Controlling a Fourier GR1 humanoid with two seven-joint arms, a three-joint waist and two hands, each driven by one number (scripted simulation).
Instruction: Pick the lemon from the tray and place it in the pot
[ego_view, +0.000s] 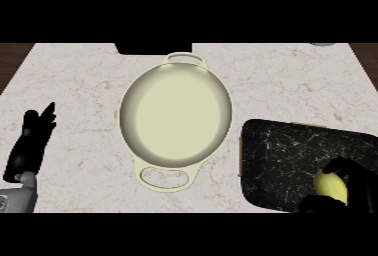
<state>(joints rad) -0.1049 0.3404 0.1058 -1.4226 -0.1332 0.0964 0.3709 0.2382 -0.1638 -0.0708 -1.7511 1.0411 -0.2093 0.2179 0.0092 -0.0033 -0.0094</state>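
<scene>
A cream oval pot (176, 150) with two loop handles stands in the middle of the marble counter, nothing inside it. To its right lies a black marbled tray (284, 155). On the tray's lower right part sits the yellow lemon (331, 186). My right hand (356, 182) is curled round the lemon, fingers over its top and thumb below it, hiding part of it. At the left edge my left hand (28, 145) rests open with fingers pointing up, well away from the pot.
A dark recess (153, 48) cuts into the counter's far edge behind the pot. Dark wood (13, 55) shows beyond the counter's left corner. Bare marble lies between the pot and my left hand.
</scene>
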